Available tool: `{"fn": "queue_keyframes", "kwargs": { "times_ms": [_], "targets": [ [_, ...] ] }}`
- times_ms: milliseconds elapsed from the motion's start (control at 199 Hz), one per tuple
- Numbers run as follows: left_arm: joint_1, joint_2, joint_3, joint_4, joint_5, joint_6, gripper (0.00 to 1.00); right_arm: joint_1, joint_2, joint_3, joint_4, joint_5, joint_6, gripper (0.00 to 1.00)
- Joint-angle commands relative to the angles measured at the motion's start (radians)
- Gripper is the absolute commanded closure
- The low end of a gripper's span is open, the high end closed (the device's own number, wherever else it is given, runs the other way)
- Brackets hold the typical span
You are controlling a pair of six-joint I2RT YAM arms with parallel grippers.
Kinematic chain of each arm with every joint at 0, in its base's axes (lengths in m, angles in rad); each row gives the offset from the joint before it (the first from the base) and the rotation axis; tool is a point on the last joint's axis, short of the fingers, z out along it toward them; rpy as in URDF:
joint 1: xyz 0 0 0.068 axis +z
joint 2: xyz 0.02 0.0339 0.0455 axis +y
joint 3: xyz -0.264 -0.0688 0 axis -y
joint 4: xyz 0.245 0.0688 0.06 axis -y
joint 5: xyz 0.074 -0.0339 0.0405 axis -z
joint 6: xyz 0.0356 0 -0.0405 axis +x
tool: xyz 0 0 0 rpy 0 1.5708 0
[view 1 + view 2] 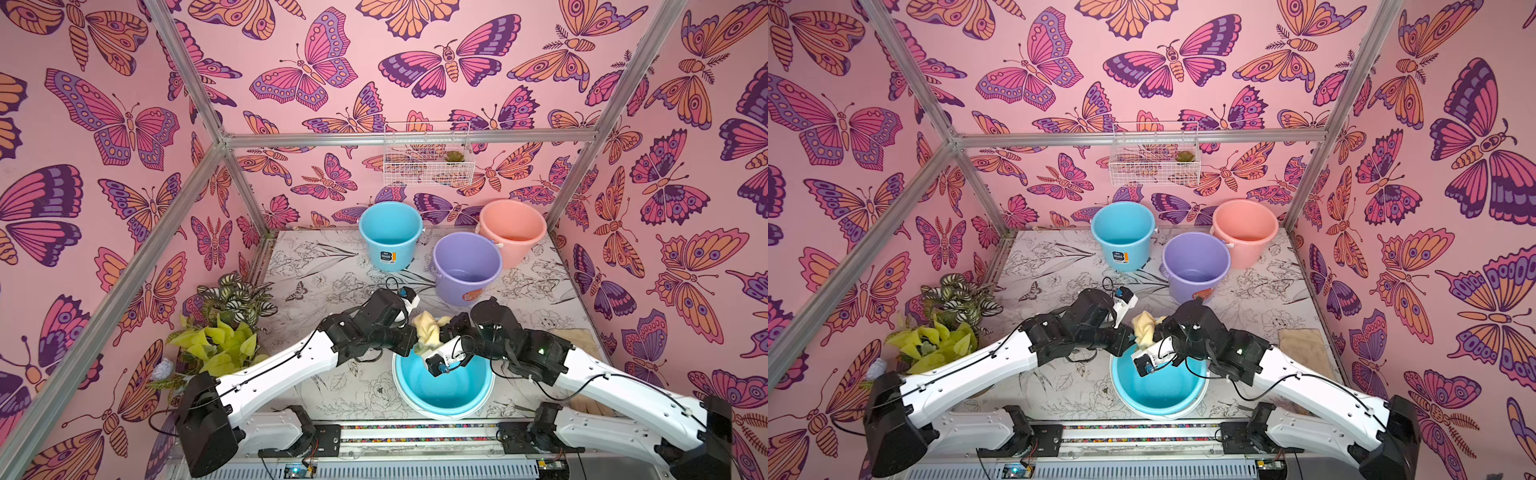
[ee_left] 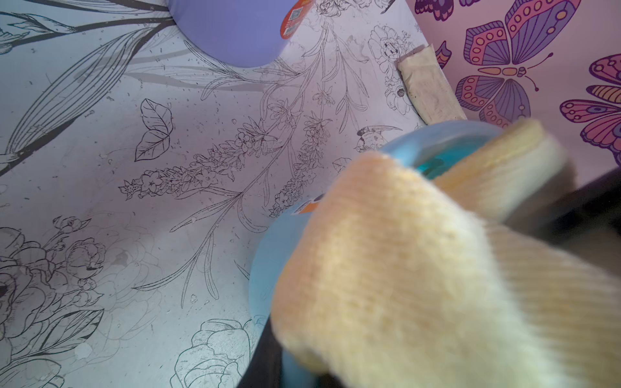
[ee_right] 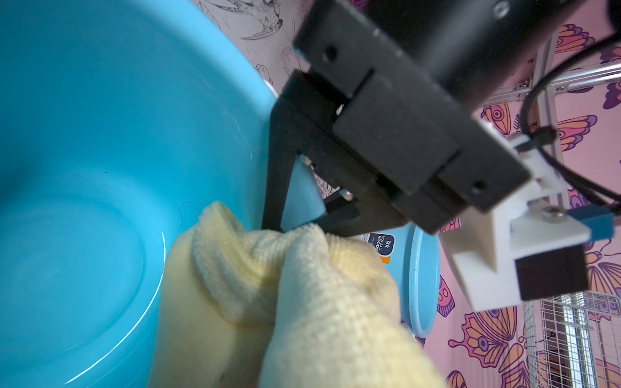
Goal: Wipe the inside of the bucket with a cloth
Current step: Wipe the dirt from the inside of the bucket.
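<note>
The lavender bucket (image 1: 465, 270) (image 1: 1196, 266) stands upright and empty in mid-table, its orange sticker facing the arms; the left wrist view catches its lower wall (image 2: 232, 33). The pale-yellow cloth (image 1: 428, 330) (image 1: 1144, 330) is bunched in the air over the far rim of a nearer sky-blue bucket (image 1: 444, 386), short of the lavender one. My left gripper (image 1: 414, 336) (image 3: 295, 231) is shut on a fold of the cloth (image 3: 302, 285). My right gripper (image 1: 437, 336) grips it from the other side, its jaws hidden under the cloth (image 2: 403, 268).
A second sky-blue bucket (image 1: 390, 232) and a salmon-pink bucket (image 1: 513, 228) stand at the back. A flat tan mat (image 1: 575, 340) lies by the right wall. Potted plants (image 1: 220, 332) fill the left front corner. A wire basket (image 1: 428, 166) hangs on the back wall.
</note>
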Motion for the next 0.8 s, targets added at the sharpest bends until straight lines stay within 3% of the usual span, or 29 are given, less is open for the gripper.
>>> {"fn": "queue_keyframes", "kwargs": {
  "times_ms": [0, 201, 367, 673, 798],
  "targets": [
    [-0.005, -0.013, 0.032, 0.017, 0.018, 0.01, 1.0, 0.003, -0.02, -0.005, -0.029, -0.008, 0.042, 1.0],
    [-0.007, 0.006, 0.036, 0.018, 0.051, 0.022, 1.0, 0.002, 0.041, -0.014, 0.032, 0.088, 0.02, 1.0],
    [-0.008, -0.004, 0.028, 0.015, 0.046, 0.021, 1.0, 0.004, 0.069, 0.006, 0.037, 0.248, -0.004, 1.0],
    [-0.01, -0.01, 0.023, -0.01, -0.015, 0.014, 1.0, 0.028, 0.046, 0.141, -0.375, 0.458, 0.011, 1.0],
    [-0.01, -0.011, 0.034, -0.027, -0.041, 0.025, 1.0, 0.034, 0.041, 0.213, -0.588, 0.447, 0.076, 1.0]
  ]
}}
